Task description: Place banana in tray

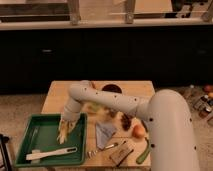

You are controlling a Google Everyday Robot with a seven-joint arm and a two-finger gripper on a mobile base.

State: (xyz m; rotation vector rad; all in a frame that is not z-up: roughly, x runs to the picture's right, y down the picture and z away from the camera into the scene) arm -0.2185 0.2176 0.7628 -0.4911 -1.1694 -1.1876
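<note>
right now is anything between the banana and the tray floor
Nothing visible. The gripper hangs inside the tray with the banana at its tip, over bare green floor. The white utensil lies nearer the front wall, clear of the spot below.

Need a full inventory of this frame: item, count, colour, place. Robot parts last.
tray: 1, dark green, at the table's front left edge
white utensil: 1, white, flat in the tray near its front wall
banana: 1, pale yellow, over the tray's right half at the gripper
table: 1, light wood, centre of view
dark round object: 1, dark red-brown, at the table's back
green curved vegetable: 1, green, front right of the table
orange round item: 1, orange, right of centre
grey flat piece: 1, grey-blue, centre of the table
arm: 1, white, reaching from the right
gripper: 1, pale, above the tray's right half
</note>
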